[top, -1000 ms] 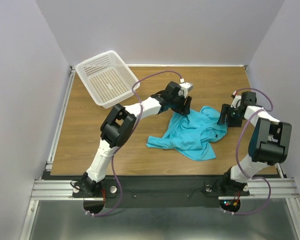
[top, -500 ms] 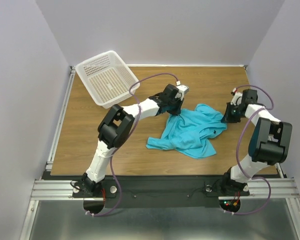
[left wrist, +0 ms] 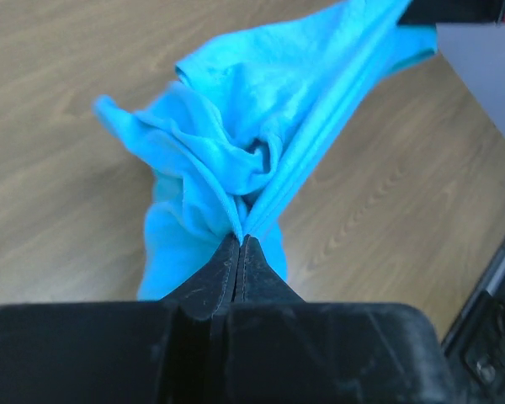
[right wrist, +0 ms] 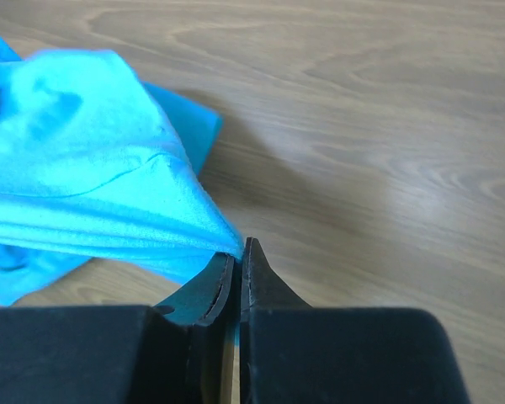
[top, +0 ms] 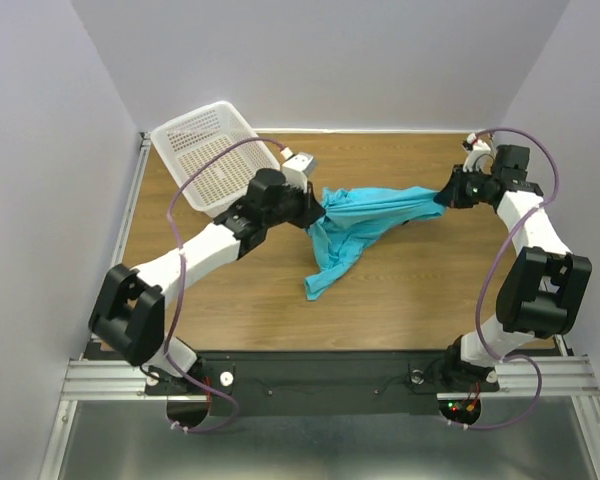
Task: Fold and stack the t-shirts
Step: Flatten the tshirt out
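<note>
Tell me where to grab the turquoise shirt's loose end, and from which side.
Pinch the loose end low near the table, coming from above on the near side. The shirt is pulled taut between the left gripper and right gripper, both shut on it, so only this tail sags free with bare wood around it. One gripper would likely have to release first.

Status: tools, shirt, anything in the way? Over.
Left tool, right tool shut on turquoise cloth shirt. Shirt stretched between them, tail hanging. White plastic basket far left, no obstruction.
</note>
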### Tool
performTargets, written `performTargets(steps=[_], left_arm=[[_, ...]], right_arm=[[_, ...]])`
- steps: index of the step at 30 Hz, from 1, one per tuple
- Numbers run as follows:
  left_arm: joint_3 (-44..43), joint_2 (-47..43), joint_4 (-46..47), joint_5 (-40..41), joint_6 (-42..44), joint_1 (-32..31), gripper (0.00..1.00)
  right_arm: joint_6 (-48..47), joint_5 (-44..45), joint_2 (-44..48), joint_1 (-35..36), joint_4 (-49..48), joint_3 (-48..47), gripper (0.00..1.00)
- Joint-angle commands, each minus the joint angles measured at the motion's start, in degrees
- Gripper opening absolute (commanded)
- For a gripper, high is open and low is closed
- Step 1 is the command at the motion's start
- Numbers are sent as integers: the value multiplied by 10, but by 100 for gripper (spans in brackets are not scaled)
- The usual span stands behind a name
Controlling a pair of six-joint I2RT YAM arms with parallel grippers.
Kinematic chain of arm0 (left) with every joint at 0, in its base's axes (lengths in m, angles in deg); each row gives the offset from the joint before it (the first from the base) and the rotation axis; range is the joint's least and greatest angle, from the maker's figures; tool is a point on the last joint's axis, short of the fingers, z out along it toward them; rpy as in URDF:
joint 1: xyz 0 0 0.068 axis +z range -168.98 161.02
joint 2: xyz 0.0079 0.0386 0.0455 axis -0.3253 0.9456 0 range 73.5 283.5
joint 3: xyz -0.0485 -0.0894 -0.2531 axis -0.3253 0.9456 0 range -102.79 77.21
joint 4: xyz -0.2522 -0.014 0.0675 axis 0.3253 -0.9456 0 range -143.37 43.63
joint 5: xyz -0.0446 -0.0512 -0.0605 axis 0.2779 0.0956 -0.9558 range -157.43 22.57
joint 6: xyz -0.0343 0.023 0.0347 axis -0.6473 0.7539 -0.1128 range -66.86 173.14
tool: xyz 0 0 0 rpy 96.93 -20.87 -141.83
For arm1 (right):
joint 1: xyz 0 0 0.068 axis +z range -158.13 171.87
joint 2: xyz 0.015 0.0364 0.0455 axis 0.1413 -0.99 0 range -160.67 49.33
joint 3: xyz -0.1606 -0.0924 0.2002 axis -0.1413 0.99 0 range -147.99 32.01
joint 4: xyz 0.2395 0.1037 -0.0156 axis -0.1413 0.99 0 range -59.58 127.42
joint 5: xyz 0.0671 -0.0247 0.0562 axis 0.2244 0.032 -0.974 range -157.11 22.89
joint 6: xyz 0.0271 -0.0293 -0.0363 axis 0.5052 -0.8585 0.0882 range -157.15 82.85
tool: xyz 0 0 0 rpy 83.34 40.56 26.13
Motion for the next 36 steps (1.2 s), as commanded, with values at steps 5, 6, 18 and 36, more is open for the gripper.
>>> performTargets(steps=[5, 6, 18, 36], left_arm=[[194, -203, 4, -25, -83, 44, 0], [213, -217, 9, -36, -96, 43, 0], [404, -329, -33, -124, -228, 42, 16], [59, -20, -44, -47, 24, 31, 72]], right_arm=[[-90, -31, 33, -20, -15, -7, 1], [-100, -53, 36, -20, -8, 0, 1], [-225, 47, 90, -20, 46, 196, 1], [-209, 11, 99, -20, 48, 213, 1]])
